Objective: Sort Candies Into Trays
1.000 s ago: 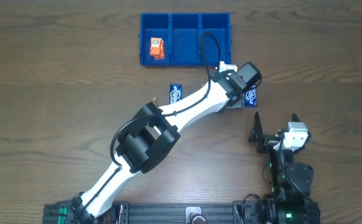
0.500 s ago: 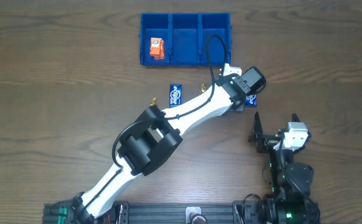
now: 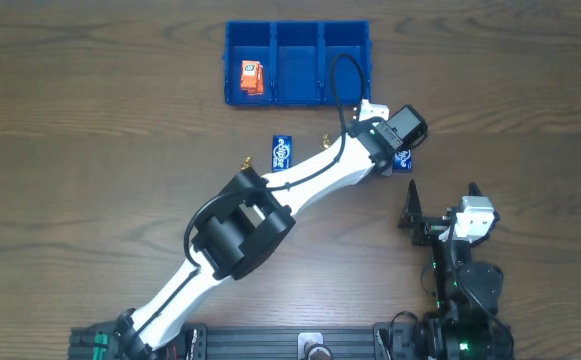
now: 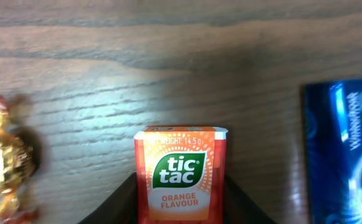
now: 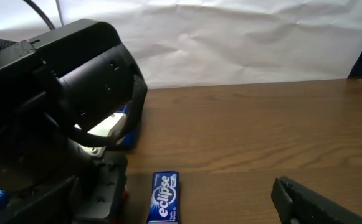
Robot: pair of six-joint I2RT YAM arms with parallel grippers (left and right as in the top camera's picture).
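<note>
My left gripper (image 4: 181, 208) is shut on a small orange candy box (image 4: 182, 177), just above the wood. My left arm reaches across the table, and its wrist (image 3: 398, 132) is below the blue tray's right end. The blue three-compartment tray (image 3: 298, 98) stands at the far middle, with another orange box (image 3: 252, 78) in its left compartment. A blue mint pack (image 3: 403, 158) lies beside the left wrist; the same pack (image 4: 349, 155) and a gold wrapped candy (image 4: 5, 163) flank the held box. My right gripper (image 3: 440, 200) stands open near its base.
A second blue mint pack (image 3: 281, 152) lies left of the arm. Two gold candies (image 3: 246, 160) (image 3: 324, 140) sit near it. In the right wrist view the left wrist (image 5: 75, 74) looms close, with a mint pack (image 5: 165, 196) on the wood.
The left wrist has shifted slightly right and towards the tray since a second ago. The right arm has not moved.
</note>
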